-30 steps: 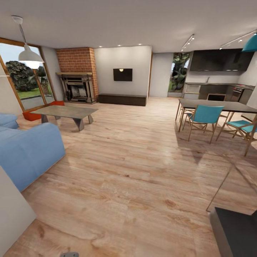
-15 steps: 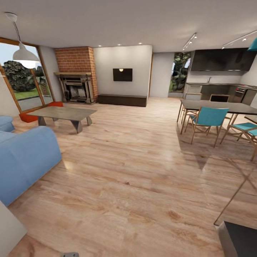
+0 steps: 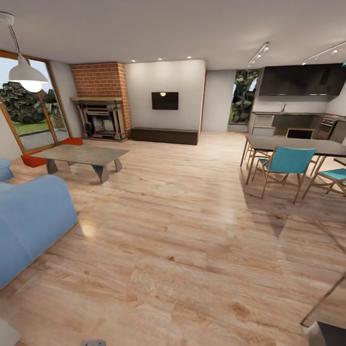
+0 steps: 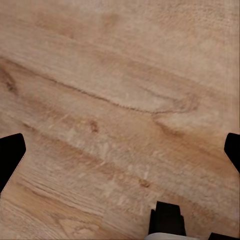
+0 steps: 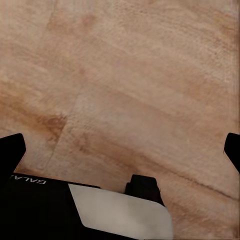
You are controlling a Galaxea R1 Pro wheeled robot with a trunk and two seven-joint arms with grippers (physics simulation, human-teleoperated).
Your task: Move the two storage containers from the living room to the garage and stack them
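Sofa (image 3: 29,226) and containers (image 3: 48,154) slid leftward as the camera moved forward; both fingers spread apart.

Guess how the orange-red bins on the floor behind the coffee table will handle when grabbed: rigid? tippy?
Likely rigid: the storage containers read as hard, flat-sided shells, though the coffee table hides much of them. Probably stable when pushed, since they sit low and wide on the wood floor. That smooth, glossy floor suggests they may slide rather than tip.
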